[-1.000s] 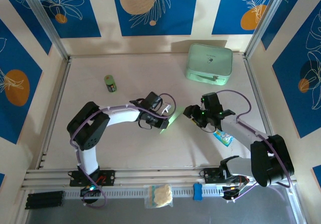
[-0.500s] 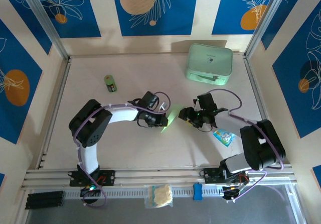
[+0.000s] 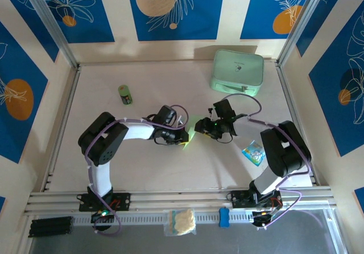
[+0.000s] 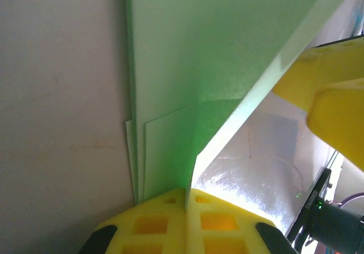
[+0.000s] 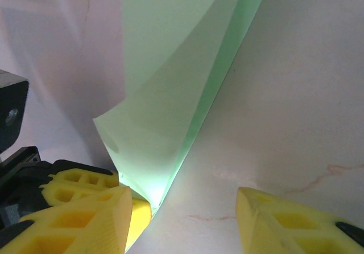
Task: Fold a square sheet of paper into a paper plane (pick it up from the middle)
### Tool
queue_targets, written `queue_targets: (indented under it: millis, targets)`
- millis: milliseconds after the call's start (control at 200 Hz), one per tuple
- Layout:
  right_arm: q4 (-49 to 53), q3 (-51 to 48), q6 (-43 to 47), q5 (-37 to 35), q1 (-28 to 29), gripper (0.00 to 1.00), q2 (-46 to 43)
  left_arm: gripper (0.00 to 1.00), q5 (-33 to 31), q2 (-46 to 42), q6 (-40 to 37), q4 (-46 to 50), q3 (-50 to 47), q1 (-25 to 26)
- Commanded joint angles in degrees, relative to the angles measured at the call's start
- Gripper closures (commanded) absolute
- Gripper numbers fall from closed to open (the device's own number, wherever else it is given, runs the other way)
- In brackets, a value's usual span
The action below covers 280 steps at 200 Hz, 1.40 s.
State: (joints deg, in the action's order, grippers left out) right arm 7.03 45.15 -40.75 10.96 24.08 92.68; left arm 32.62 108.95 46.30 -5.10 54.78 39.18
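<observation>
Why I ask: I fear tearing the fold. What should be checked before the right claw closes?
1. Left claw shut on the folded paper: ok.
2. Right claw open, jaws well apart: ok.
3. Paper's lower corner inside that gap, beside one finger: ok.
4. Paper untorn where visible: ok.
5. Fold edges lined up: cannot tell.
6. Case and bottle away from both claws: ok.
</observation>
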Motion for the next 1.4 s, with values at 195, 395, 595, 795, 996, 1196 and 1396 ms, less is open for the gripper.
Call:
queue_targets:
  millis: [195, 395, 595, 795, 996, 1196, 1396]
  targets:
    - [3.17, 4.43, 3.02, 0.46, 1.11, 0.52, 4.42, 1.00, 1.04, 0.56, 2.04, -5.48, -3.93, -0.71]
    - [5.08, 6.42, 3.75, -0.49, 1.87, 0.53, 7.17, 0.98, 0.77, 0.48, 1.82, -6.72, -5.33, -0.94]
    - [6.64, 8.11, 4.18, -1.76, 2.63, 0.52, 9.64, 0.93, 0.55, 0.76, 1.28, -7.70, -6.59, -1.12]
    - [9.93, 10.82, 4.47, -4.73, 4.05, 0.49, 12.43, 0.87, 0.18, 1.18, 0.82, -7.97, -7.65, -1.24]
    - [12.41, 12.64, 3.71, -6.77, 4.58, 0.48, 14.27, 0.88, -0.36, 1.61, 0.67, -7.33, -8.11, -1.46]
    - [12.31, 12.39, 3.29, -6.14, 4.63, 0.48, 13.90, 0.95, -0.44, 2.10, 2.23, -6.42, -8.11, -1.74]
    - [6.17, 7.76, 5.80, 1.59, 3.21, 0.46, 8.82, 0.97, 0.32, 2.24, 4.63, -6.14, -8.46, -2.31]
